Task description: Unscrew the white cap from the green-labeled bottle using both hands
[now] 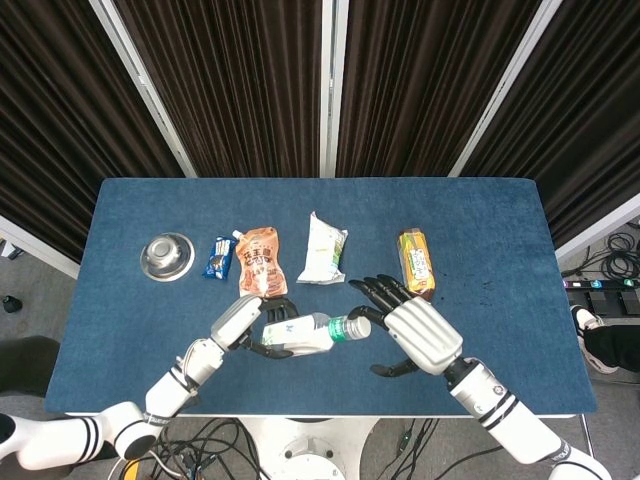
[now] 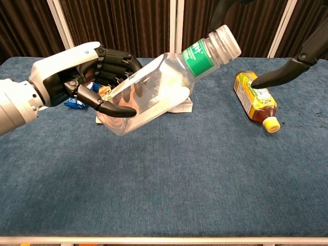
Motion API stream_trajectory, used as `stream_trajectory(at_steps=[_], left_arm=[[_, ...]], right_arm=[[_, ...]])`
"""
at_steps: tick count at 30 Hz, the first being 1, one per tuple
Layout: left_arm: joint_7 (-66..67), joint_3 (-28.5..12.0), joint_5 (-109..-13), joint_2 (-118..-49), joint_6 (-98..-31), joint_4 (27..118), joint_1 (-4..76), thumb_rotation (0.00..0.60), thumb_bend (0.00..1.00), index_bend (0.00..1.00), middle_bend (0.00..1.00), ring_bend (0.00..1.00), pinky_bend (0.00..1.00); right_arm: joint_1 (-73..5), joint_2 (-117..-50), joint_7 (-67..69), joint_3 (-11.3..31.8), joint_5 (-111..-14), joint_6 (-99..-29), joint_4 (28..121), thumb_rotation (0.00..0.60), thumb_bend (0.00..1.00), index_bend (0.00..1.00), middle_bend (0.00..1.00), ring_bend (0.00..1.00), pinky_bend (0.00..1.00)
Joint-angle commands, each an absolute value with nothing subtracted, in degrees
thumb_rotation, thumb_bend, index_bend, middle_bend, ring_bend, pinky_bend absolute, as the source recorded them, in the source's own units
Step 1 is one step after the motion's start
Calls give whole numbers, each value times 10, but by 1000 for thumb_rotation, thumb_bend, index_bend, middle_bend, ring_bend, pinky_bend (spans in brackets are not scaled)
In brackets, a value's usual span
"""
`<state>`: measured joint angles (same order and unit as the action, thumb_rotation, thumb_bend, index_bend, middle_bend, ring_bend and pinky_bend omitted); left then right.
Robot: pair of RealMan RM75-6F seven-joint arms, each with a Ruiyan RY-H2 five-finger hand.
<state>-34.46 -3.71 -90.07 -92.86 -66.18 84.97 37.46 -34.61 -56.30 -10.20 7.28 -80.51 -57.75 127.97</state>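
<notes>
My left hand [image 2: 84,77] [image 1: 243,325] grips the body of a clear green-labeled bottle [image 2: 154,89] [image 1: 300,332], held above the table and tilted, its neck pointing up and to the right. Its white cap [image 2: 225,40] [image 1: 358,325] sits on the neck. My right hand [image 1: 410,328] is open, fingers spread, just right of the cap; its fingertips reach up to the cap in the head view. In the chest view only dark fingers [image 2: 279,77] of that hand show at the upper right.
On the blue table [image 1: 500,230] lie a yellow-capped tea bottle [image 1: 416,258] [image 2: 256,97], a white pouch [image 1: 323,249], an orange pouch [image 1: 260,260], a small blue packet [image 1: 218,257] and a metal bowl [image 1: 166,254]. Dark curtains stand behind.
</notes>
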Motion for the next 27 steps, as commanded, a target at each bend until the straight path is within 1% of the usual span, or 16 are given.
stream_trajectory(at_steps=[1, 4, 14, 24, 27], left_arm=[[-345, -38, -900, -928, -661, 850, 375, 600, 429, 688, 639, 577, 560], [-344, -38, -901, -928, -662, 851, 375, 600, 429, 688, 639, 577, 560], [-341, -37, -903, -924, -664, 857, 375, 600, 428, 689, 638, 577, 560], [-343, -39, -900, -923, -663, 855, 376, 600, 428, 691, 639, 577, 560], [-343, -39, -900, -923, -662, 855, 376, 600, 428, 692, 639, 577, 560]], right_arm=[[-346, -563, -101, 73, -806, -579, 1280, 589, 12, 301, 38, 0, 0], [-346, -564, -100, 75, -806, -580, 1279, 588, 12, 298, 38, 0, 0], [-343, -565, -89, 85, -792, -595, 1268, 589, 23, 207, 39, 0, 0], [-347, -568, -91, 78, -787, -578, 1260, 588, 31, 207, 39, 0, 0], [-348, -570, -91, 78, -787, -578, 1259, 589, 36, 230, 39, 0, 0]])
